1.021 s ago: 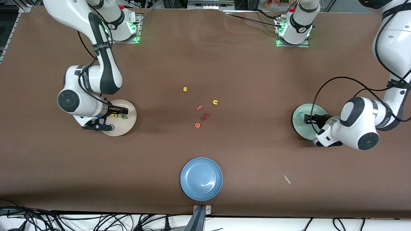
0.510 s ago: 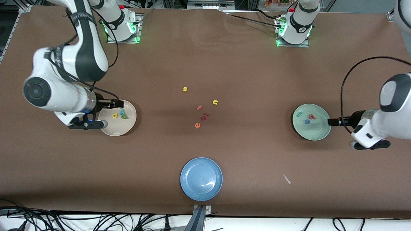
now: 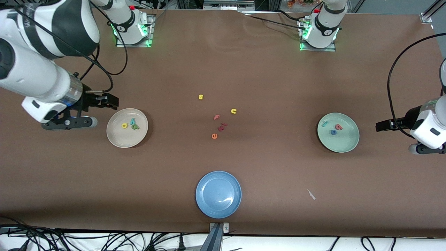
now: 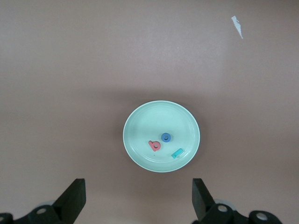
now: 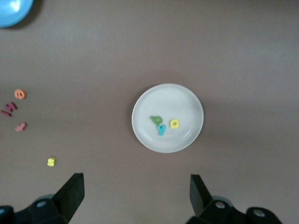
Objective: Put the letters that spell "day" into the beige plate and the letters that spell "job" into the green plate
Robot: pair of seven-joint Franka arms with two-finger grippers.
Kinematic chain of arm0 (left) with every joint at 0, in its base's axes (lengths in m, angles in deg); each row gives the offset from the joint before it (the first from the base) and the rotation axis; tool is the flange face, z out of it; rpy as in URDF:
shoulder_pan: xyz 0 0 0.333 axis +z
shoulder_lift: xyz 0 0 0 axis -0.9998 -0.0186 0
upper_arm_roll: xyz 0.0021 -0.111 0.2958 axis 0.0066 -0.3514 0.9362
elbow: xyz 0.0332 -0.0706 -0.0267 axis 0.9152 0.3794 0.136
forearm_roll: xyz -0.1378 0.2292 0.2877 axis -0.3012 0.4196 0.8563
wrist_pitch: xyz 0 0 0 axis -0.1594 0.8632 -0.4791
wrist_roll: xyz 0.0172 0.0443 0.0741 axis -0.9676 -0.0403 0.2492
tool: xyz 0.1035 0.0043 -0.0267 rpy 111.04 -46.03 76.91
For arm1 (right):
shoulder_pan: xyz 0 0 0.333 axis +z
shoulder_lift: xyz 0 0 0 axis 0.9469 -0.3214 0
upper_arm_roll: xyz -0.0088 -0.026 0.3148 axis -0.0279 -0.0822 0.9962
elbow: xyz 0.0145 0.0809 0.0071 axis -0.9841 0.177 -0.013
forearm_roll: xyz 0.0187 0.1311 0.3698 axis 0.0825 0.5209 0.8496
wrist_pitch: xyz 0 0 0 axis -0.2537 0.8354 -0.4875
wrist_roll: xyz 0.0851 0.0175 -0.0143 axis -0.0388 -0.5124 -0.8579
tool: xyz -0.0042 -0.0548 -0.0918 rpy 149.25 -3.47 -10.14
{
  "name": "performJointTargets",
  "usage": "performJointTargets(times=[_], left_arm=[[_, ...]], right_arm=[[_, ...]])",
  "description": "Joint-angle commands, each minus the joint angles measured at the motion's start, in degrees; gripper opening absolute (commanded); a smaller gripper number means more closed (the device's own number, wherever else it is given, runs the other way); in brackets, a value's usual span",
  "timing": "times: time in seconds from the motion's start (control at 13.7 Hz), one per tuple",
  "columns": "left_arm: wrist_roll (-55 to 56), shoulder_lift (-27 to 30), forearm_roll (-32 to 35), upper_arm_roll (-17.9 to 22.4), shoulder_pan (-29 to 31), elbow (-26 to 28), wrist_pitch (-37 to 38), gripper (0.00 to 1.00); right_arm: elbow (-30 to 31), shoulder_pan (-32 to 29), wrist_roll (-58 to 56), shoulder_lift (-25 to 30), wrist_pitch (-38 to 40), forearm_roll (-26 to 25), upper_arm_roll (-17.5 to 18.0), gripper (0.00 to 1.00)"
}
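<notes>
Both my grippers released, nothing held — right gripper up beside the beige plate w/ the day letters in it, left gripper beside the green plate w/ the job letters in it.

1. My left gripper and right gripper are cut off by each wrist view's edge; only the fingers show.
2. The blue plate is cropped at a corner.
3. The dark red letter looks like an m.
</notes>
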Motion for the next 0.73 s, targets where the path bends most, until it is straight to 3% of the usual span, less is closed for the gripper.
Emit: performJointTargets(times=[0.0, 0.22, 0.44, 0.51, 0.58, 0.66], left_arm=[[-2.9, 0.9, -0.8, 0.1, 0.1, -0.6, 0.8, 1.00], [-2.9, 0.9, -1.3, 0.0, 0.1, -0.6, 0.8, 1.00], [-2.9, 0.9, -1.3, 0.2, -0.3, -0.6, 0.8, 1.00], [-2.9, 0.9, -1.4, 0.8, -1.3, -0.7, 0.8, 1.00], [-3.0, 0.9, -1.4, 1.7, -3.0, -0.8, 0.8, 1.00], [-3.0, 0.9, -1.8, 4.1, -5.0, -0.8, 0.8, 1.00]], right_arm=[[-3.6, -5.3, -1.0, 0.3, 1.7, -1.1, 4.2, 1.00], [1.7, -20.0, 0.3, 5.1, 2.2, -2.1, 20.7, 1.00], [15.1, -23.8, 7.8, 13.9, -3.7, -6.2, 26.0, 1.00], [20.4, -26.6, 9.0, 17.5, -7.8, -7.8, 29.5, 1.00], [23.9, -28.1, 8.9, 19.8, -11.2, -9.1, 31.7, 1.00], [24.2, -28.2, 8.7, 20.1, -11.6, -9.3, 31.5, 1.00]])
